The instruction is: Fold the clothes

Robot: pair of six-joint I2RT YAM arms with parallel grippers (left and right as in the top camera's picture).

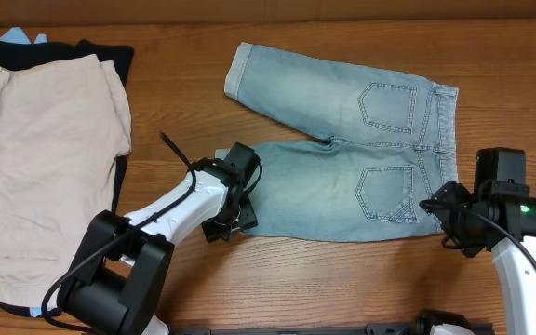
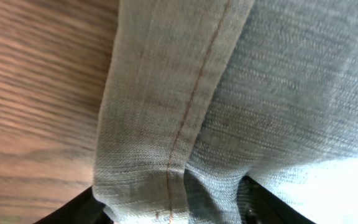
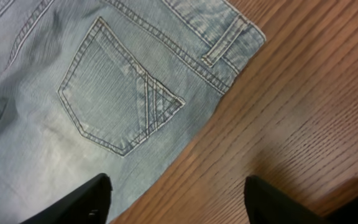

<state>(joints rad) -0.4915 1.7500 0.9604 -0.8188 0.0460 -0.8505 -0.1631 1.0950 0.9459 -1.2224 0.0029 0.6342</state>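
The light-blue denim shorts [image 1: 352, 149] lie flat, back side up, in the middle right of the table, both back pockets showing. One leg points to the upper left with its cuffed hem [image 1: 241, 71]. My left gripper [image 1: 235, 200] is at the hem end of the near leg; in the left wrist view the cuffed hem [image 2: 166, 124] lies between its open fingers. My right gripper [image 1: 440, 209] is open at the waistband's near corner, above the shorts' edge [image 3: 135, 124] and bare wood, holding nothing.
A large beige garment [image 1: 45, 158] lies over a black garment [image 1: 100, 51] at the table's left side, with a bit of light-blue cloth [image 1: 21, 37] at the far corner. Bare wooden tabletop [image 1: 342, 279] runs along the front.
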